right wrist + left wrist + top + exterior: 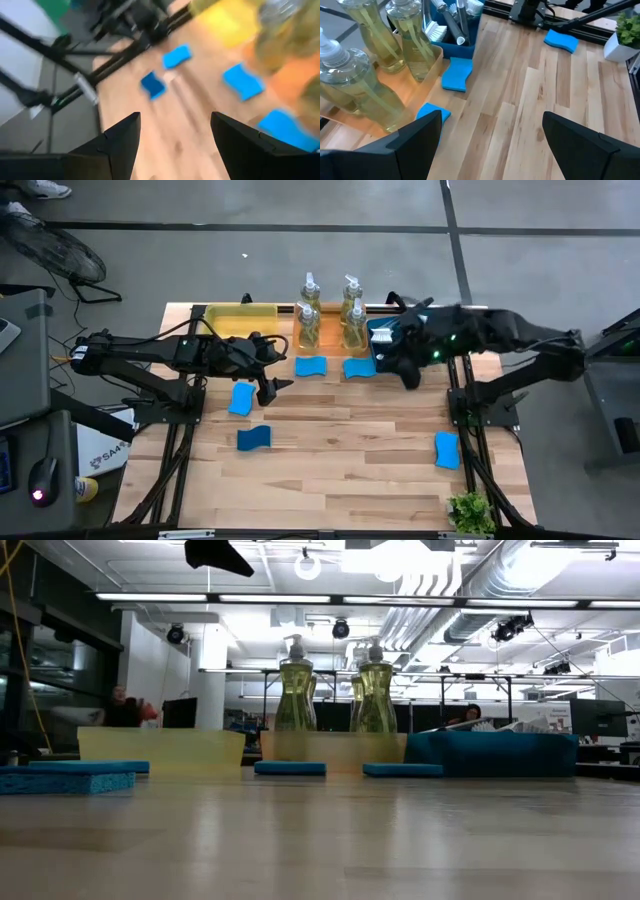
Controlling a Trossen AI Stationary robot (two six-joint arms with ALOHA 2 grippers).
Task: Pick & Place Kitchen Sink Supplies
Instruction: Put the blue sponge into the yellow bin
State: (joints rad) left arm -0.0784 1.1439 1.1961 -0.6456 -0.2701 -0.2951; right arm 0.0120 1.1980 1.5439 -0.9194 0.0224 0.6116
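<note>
Several blue wavy sponges lie flat on the wooden table: two in front of the trays (311, 366) (359, 368), two at the left (242, 398) (254, 438), and one at the right (447, 450). Clear soap bottles (308, 320) (352, 318) stand in the orange tray (330, 342). Dish brushes (455, 22) stand in the blue tray (383, 335). My left gripper (276, 384) is open and empty above the table, beside the left sponges. My right gripper (405, 375) is open and empty high above the table, near the blue tray.
A yellow tray (240, 318) stands at the far left of the row of trays. A small green plant (470, 510) stands at the near right corner. Bare wood shows in the table's middle and near side (340, 470).
</note>
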